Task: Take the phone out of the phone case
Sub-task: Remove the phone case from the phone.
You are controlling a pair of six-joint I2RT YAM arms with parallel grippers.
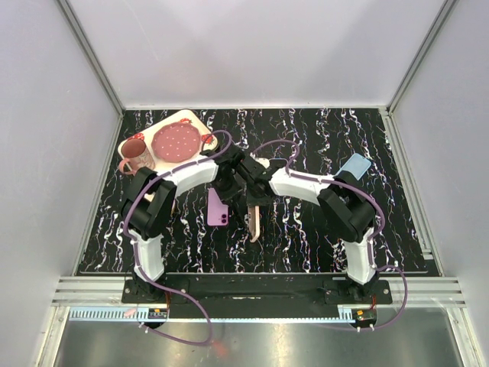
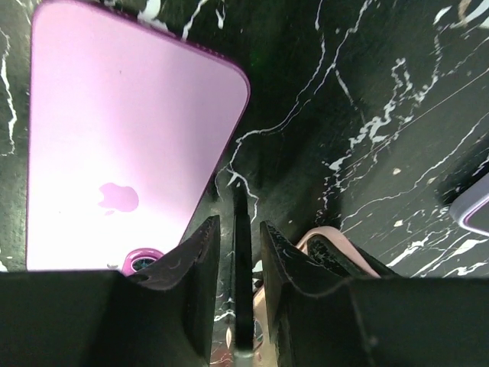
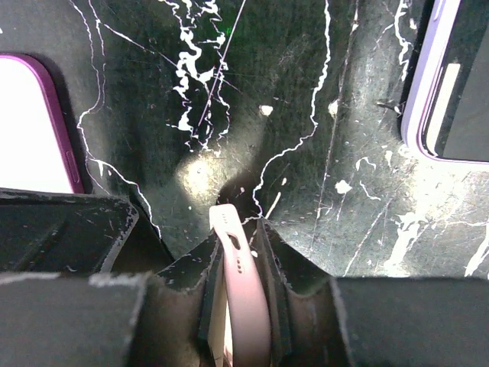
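- Currently, the tray (image 1: 192, 119) at the far left of the table (image 3: 306, 115) is carrying a pink dotted plate (image 1: 176, 142), with a pink mug (image 1: 134, 154) sitting at its left corner; the mug's contents are not showing.
- The pink phone case (image 3: 244, 294) is being held on edge between the two arms. Whether a phone is sitting inside it cannot be told.
- The purple phone (image 2: 122, 138) is lying flat on the table, back up, just beside the phone case on the left arm's side and apart from it.
- The right gripper (image 3: 238, 229) is clamping the phone case, with one finger pressing on each side of the pink wall.
- The left gripper (image 2: 241, 225) is hovering between the purple phone and the phone case, its fingers standing a narrow gap apart. A thin dark strip is showing in that gap, and whether the fingers are gripping anything cannot be told.
- A lavender-rimmed item (image 3: 447, 84) is lying flat farther back.
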